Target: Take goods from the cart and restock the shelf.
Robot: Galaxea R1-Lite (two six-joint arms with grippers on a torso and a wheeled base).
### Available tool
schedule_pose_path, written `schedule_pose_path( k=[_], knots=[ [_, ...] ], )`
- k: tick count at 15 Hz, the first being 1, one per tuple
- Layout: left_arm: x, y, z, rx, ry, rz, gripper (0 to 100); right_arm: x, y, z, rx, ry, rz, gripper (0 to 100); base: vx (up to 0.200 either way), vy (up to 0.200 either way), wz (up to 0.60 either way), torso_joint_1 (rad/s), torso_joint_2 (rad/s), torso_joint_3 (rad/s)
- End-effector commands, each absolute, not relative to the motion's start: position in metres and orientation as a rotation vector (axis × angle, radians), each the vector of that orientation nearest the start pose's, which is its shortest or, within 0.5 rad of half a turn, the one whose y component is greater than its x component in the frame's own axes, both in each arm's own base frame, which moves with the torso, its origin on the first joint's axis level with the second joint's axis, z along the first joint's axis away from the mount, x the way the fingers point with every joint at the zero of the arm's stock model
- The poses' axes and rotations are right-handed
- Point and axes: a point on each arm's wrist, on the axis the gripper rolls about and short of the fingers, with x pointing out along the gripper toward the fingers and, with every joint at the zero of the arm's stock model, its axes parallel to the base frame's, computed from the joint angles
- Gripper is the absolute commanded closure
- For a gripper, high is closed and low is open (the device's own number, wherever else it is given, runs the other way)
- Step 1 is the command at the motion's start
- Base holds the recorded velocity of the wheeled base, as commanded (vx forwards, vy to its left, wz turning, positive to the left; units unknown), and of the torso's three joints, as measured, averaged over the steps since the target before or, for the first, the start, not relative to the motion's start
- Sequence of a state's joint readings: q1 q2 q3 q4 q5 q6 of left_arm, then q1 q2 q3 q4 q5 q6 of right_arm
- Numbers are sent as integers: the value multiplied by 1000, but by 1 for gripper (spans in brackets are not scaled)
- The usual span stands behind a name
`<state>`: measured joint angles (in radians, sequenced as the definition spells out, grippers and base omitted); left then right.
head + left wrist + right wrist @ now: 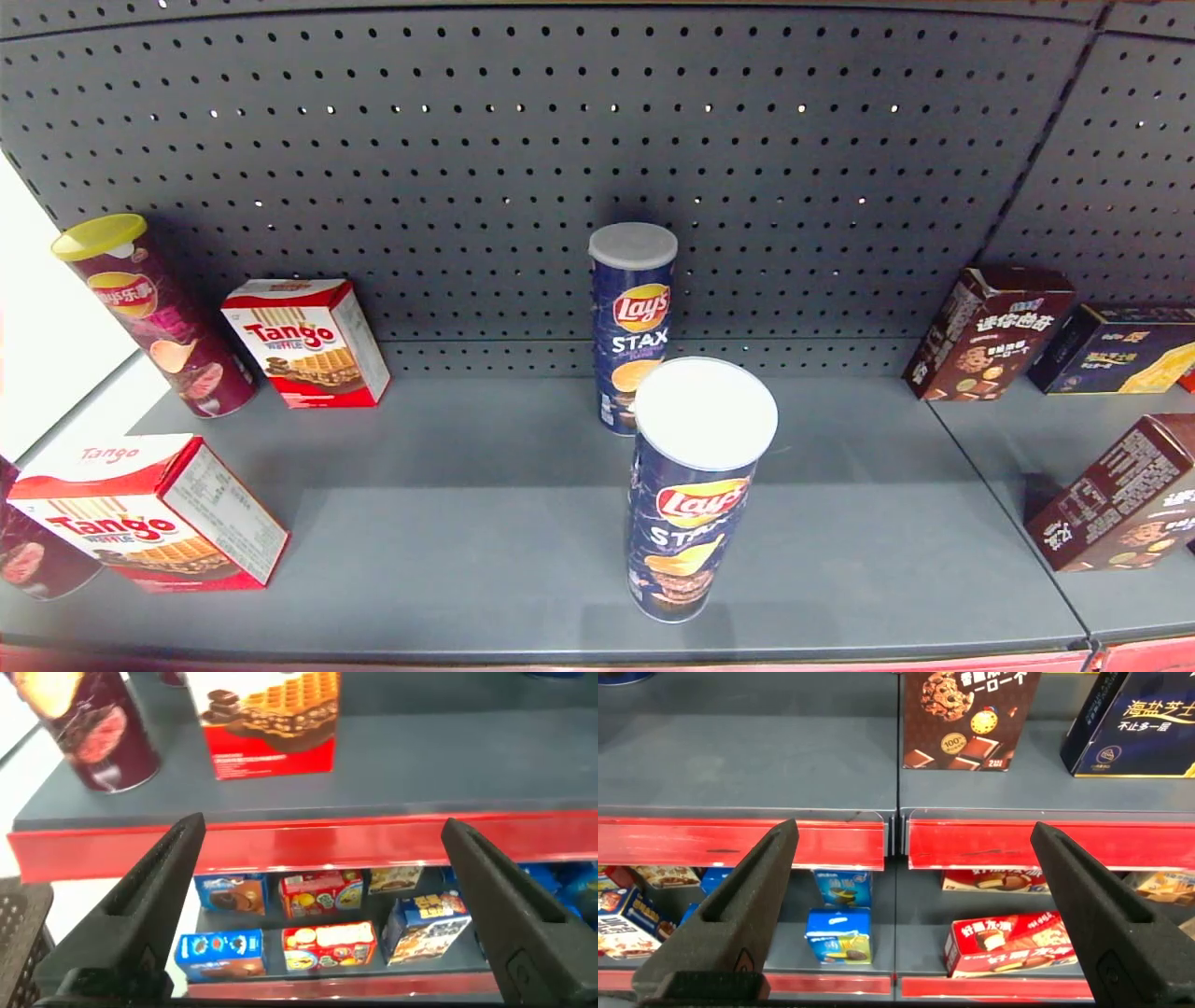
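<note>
L claw: my left claw (322, 826) is spread wide w/ nothing betw. the fingers. It hangs just outside the red edge strip (308, 849), w/ the front wafer box (271, 719) and a dark-red can (93, 723) beyond on the board.
R claw: my right claw (915, 829) is likewise wide open & empty, facing the same red strip. A cookie box (966, 714) and a dark blue box (1139, 719) stand beyond it.
Shelf: grey shelf (467, 523) w/ pegboard back.
Chip cans: front chip can (695, 485) stands upright mid-shelf toward the front. Rear chip can (633, 327) is upright at its 11 o'clock, by the pegboard.
9–10 o'clock: yellow-lid can (154, 317) and rear wafer box (308, 341) are side by side.
2 o'clock: brown box (990, 331) stands at the pegboard.
Lower shelf: snack boxes (318, 943) sit in rows.
</note>
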<state>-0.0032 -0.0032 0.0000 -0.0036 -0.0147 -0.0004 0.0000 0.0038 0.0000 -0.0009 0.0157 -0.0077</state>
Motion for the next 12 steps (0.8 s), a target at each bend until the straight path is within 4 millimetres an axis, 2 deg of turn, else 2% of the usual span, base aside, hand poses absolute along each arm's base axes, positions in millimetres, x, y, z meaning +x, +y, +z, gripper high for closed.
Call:
schedule_pose_path(
  k=[1,2,3,4,6,7,8,9,10,11,12],
  knots=[
    [-23,0,76,0,-5,-18,0,-22,0,76,-6,9,15,0,0,0,0,0,0,0],
    [-23,0,76,2,-3,-21,0,-23,0,79,-15,-9,18,0,0,0,0,0,0,0],
    [-23,0,76,5,-3,-26,0,-26,1,145,-16,-55,27,0,0,0,0,0,0,0],
    [-23,0,76,3,-3,-25,0,-17,1,156,-27,21,59,0,0,0,0,0,0,0],
    [-23,0,76,5,-3,-26,0,-11,2,186,-39,5,112,0,0,0,0,0,0,0],
    [-23,0,76,5,-3,-25,0,5,3,200,-39,45,130,0,0,0,0,0,0,0],
    [-23,0,76,5,-3,-26,0,34,6,226,-41,69,250,0,0,0,0,0,0,0],
    [-23,0,76,5,-3,-26,0,56,10,243,-70,73,302,0,0,0,0,0,0,0],
    [-23,0,76,5,-3,-26,0,68,13,250,-90,74,332,0,0,0,0,0,0,0],
    [-23,0,76,5,-3,-25,0,93,26,260,-118,99,422,0,0,0,0,0,0,0],
    [-23,0,76,3,-3,-25,0,108,38,258,-127,139,502,0,0,0,0,0,0,0]
  ],
)
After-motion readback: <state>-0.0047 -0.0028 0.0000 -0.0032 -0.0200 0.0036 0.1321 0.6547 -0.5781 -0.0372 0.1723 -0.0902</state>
